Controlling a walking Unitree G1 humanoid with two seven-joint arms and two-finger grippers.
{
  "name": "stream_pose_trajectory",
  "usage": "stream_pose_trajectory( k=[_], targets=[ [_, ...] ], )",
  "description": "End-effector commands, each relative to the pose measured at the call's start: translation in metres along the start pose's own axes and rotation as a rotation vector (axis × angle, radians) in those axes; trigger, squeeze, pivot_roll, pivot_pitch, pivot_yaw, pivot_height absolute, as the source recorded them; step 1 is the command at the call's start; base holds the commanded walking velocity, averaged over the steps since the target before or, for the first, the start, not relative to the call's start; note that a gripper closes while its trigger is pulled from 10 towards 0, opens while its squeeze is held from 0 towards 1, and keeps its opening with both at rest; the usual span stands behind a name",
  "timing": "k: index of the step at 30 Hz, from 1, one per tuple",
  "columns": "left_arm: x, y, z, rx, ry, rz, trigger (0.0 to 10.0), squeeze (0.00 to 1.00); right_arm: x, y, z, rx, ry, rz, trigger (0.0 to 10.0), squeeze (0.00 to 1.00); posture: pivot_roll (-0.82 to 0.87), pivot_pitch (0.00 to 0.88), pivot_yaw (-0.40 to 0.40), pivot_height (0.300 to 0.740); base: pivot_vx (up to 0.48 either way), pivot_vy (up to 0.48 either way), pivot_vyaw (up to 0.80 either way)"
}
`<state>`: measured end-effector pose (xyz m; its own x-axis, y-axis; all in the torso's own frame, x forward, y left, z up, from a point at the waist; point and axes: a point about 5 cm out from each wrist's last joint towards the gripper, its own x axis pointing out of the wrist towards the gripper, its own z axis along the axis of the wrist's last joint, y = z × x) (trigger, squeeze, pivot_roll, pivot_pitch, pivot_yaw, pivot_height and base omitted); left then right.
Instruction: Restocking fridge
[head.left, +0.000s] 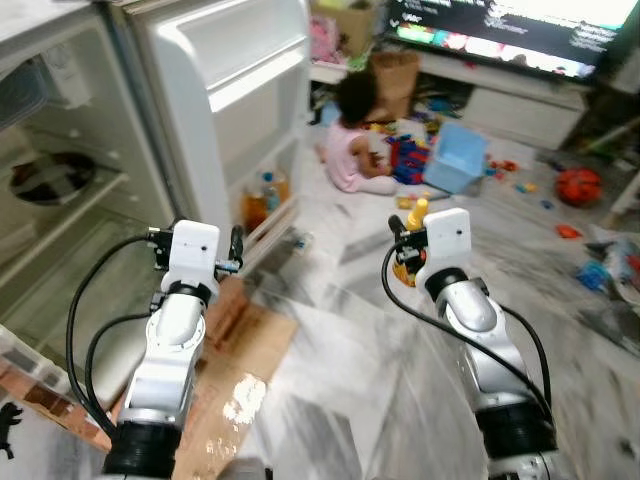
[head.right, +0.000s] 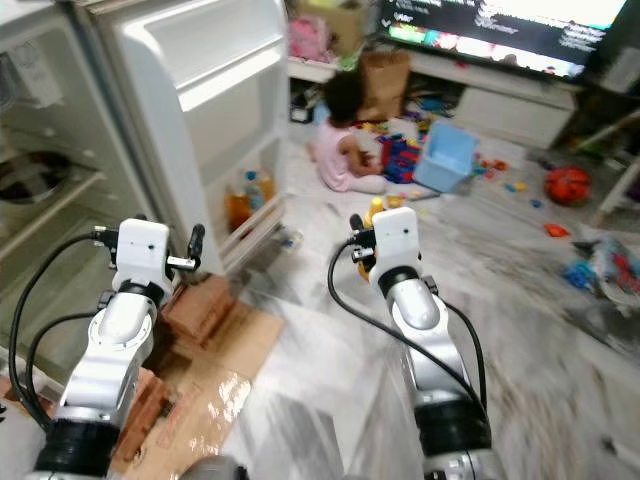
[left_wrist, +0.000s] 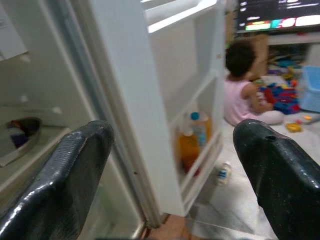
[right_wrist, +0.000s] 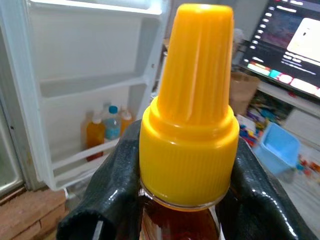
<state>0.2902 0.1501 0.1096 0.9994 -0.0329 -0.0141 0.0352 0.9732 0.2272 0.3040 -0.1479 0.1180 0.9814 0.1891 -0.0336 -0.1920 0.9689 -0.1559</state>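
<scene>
Right gripper (right_wrist: 185, 200) pinched on a bottle (right_wrist: 186, 150) just under its yellow cap (right_wrist: 192, 100), amber liquid below the fingers (right_wrist: 115, 185); held upright out over the marble floor (head.left: 340, 340). Ahead of it and to its left, open fridge door (head.left: 235, 90) with bottles (right_wrist: 102, 134) standing in the bottom shelf. Left gripper (left_wrist: 175, 170) spread wide, holding nothing, raised and aimed at the door's edge, with the fridge (head.left: 70, 180) interior on its left and a bowl (head.left: 50, 180) on a shelf inside. Below the left gripper, bricks (head.right: 205, 305) and cardboard (head.left: 245, 370). Beyond both grippers, a person (head.left: 352, 140) seated on the floor among scattered toys (head.left: 410, 160), near a blue bin (head.left: 455, 160); a lit TV (head.left: 500, 30) behind.
</scene>
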Motion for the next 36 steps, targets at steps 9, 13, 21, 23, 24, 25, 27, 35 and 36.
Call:
stream_pose_trajectory(
  k=[9, 13, 21, 23, 24, 25, 27, 35, 36],
  targets=[
    [0.002, -0.007, -0.002, 0.027, 0.033, 0.017, 10.0, 0.00, -0.001, -0.010, 0.006, 0.015, -0.037, -0.032, 10.0, 0.00, 0.04, 0.000, -0.066, 0.740, 0.320, -0.351, 0.31],
    [0.003, -0.007, -0.002, 0.033, 0.035, 0.019, 10.0, 0.00, 0.000, -0.010, 0.009, -0.012, -0.061, -0.029, 10.0, 0.00, 0.04, 0.000, -0.065, 0.740, 0.295, -0.375, 0.00],
    [0.004, -0.009, -0.001, 0.039, 0.027, 0.017, 10.0, 0.00, 0.000, -0.008, 0.009, -0.015, -0.065, -0.018, 10.0, 0.00, 0.04, 0.000, -0.065, 0.740, 0.037, -0.442, 0.11],
    [0.004, -0.007, -0.001, 0.042, 0.029, 0.024, 10.0, 0.00, 0.000, -0.008, 0.010, -0.011, -0.069, -0.015, 10.0, 0.00, 0.04, 0.000, -0.065, 0.740, 0.000, -0.465, 0.51],
    [0.004, -0.007, -0.001, 0.045, 0.032, 0.028, 10.0, 0.00, 0.000, -0.008, 0.010, -0.010, -0.069, -0.014, 10.0, 0.00, 0.04, 0.000, -0.064, 0.740, 0.000, -0.465, 0.51],
    [0.003, -0.006, -0.002, 0.049, 0.037, 0.034, 10.0, 0.00, 0.000, -0.008, 0.010, -0.008, -0.070, -0.013, 10.0, 0.00, 0.04, 0.000, -0.064, 0.740, 0.000, -0.465, 0.51],
    [0.003, -0.005, -0.003, 0.052, 0.040, 0.038, 10.0, 0.00, 0.001, -0.008, 0.010, -0.007, -0.071, -0.012, 10.0, 0.00, 0.04, 0.000, -0.064, 0.740, 0.000, -0.465, 0.51],
    [-0.002, 0.014, -0.011, 0.083, 0.087, 0.134, 10.0, 0.00, 0.005, -0.006, 0.012, 0.005, -0.092, -0.014, 10.0, 0.00, 0.08, 0.000, -0.051, 0.740, 0.000, -0.465, 0.79],
    [-0.003, 0.016, -0.011, 0.085, 0.092, 0.144, 10.0, 0.00, 0.006, -0.006, 0.012, 0.006, -0.093, -0.016, 10.0, 0.00, 0.08, 0.000, -0.050, 0.740, 0.000, -0.465, 0.80]
  ],
)
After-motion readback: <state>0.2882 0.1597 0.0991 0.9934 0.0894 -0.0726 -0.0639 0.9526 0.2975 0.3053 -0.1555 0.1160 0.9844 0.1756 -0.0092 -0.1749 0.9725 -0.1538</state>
